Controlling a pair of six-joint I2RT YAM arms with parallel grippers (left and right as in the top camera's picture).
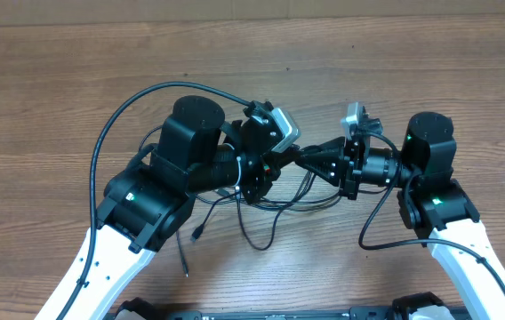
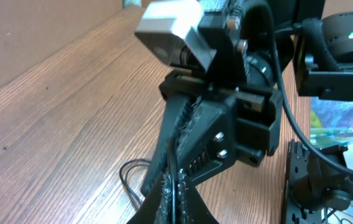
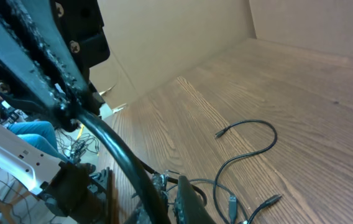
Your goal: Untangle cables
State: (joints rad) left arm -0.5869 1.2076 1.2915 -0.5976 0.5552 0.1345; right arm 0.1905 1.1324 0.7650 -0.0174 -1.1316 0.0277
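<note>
**Table** [image 1: 75, 71]. Brown wood-grain top, flat and matt. It carries everything below.

**Left arm** [image 1: 172, 169], **right arm** [image 1: 430, 169]. White lower links and black blocky upper joints. The two reach inward and meet nose to nose over the near middle of the table.

**Left gripper** [image 1: 277, 165]. Black plastic with tapered fingers and ridged pads [image 2: 161, 199]. The jaws are closed tight. In the left wrist view a thin cord runs up between the pads and seems to be pinched there.

**Right gripper** [image 1: 310, 160]. Same build, with its tip touching or just beside the left one. The jaws are pressed together. A cord is caught between them.

**Cables** [image 1: 266, 206]. Thin, black, limp and round in section. They lie in loose overlapping loops on the table just under and in front of the two tips. One strand trails toward the left arm's base, and at least one rises to the grippers.

**Plugs** [image 3: 221, 133]. Small and stubby with silvery tips, lying at the free ends of the cords, apart from one another.

**Step in hand.** Judged as passing a single cord from the left gripper to the right; the cords are not yet separated.

**Next move calls for.** Probably a slow, level drawing apart of the two arms, with the right grip kept firm and the left one opened. The slack loops need watching so that none cinches into a knot or snags a plug.
</note>
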